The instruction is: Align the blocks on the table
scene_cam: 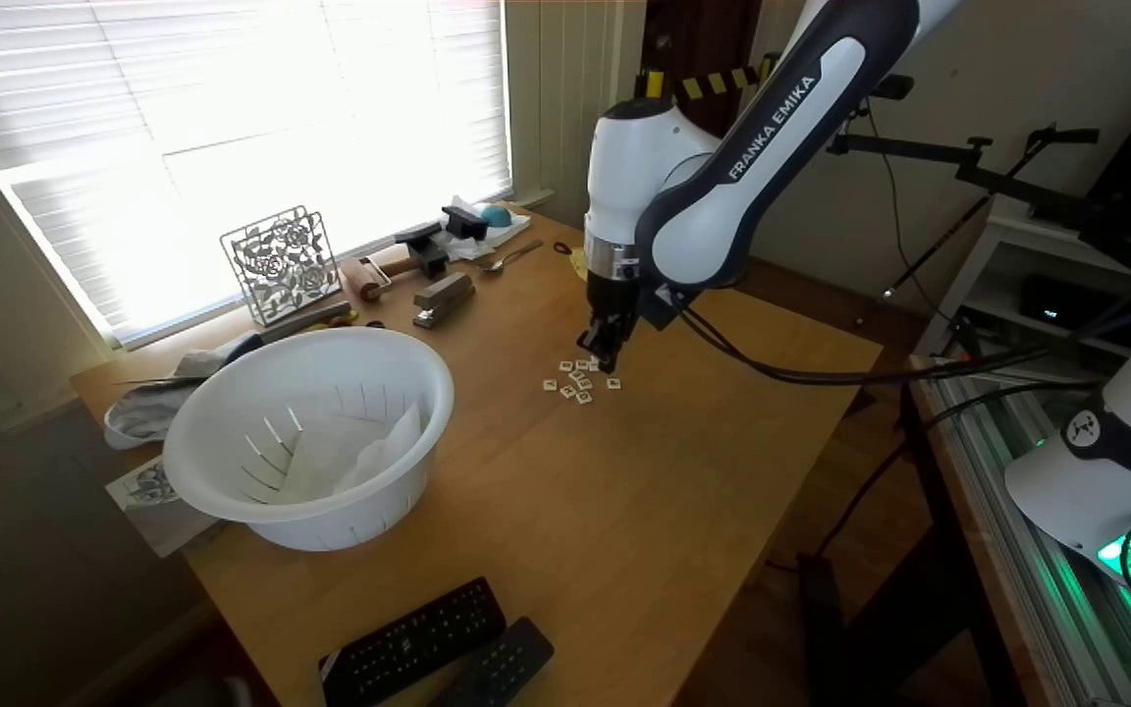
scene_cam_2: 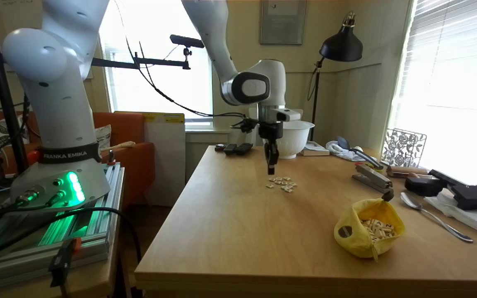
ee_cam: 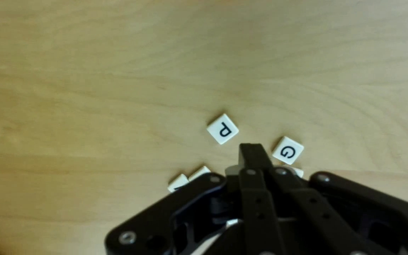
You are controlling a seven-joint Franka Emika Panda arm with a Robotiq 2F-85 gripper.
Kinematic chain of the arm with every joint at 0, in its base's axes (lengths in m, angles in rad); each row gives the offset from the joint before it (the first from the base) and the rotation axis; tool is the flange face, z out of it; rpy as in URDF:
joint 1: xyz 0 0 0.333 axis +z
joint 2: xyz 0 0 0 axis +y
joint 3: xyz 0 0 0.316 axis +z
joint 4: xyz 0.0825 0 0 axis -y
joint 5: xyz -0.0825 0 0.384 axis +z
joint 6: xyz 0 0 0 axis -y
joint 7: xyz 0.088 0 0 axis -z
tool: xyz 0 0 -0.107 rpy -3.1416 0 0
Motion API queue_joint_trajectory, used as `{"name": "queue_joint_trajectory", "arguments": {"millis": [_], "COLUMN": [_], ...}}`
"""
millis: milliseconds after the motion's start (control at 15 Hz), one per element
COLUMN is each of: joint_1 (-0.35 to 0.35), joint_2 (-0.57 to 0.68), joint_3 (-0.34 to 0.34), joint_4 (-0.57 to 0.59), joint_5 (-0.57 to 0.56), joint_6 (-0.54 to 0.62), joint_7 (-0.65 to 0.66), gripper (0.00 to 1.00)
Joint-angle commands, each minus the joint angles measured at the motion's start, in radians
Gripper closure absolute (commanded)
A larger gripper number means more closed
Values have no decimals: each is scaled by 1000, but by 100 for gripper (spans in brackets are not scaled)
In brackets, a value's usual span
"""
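Several small cream letter blocks [scene_cam: 583,397] lie loosely scattered on the wooden table [scene_cam: 703,442]; both exterior views show the group. My gripper [scene_cam_2: 271,170] points down just over them, its fingers shut together and nothing visible between them. From the wrist, the P block [ee_cam: 222,129] sits ahead and left of the fingertips, and the G block [ee_cam: 288,150] is to their right. Two more blocks [ee_cam: 178,182] side by side at lower left are partly covered by the gripper's linkage. Another block [ee_cam: 298,172] peeks out behind the fingers, mostly hidden. The fingertips do not touch the tabletop.
A white bowl [scene_cam: 310,432] stands on the table, with dark remotes [scene_cam: 418,638] near it. A yellow pouch [scene_cam_2: 352,236] holds many similar pieces. Along the window side are a stapler [scene_cam_2: 373,177], a spoon [scene_cam_2: 433,217] and a metal rack [scene_cam: 281,265].
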Motion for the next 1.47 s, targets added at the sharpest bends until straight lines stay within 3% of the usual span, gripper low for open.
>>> {"name": "queue_joint_trajectory", "arguments": {"millis": [0,667,1400], "joint_1": [-26,-117,-196], "joint_2": [-8,72,145], "joint_3": [5,37,113], "joint_4": [14,90,135], "joint_5": [-16,-31,-25], "joint_6": [-30,-6,64], "joint_7": [-111,-426,-615], "gripper": [100,100,100]}}
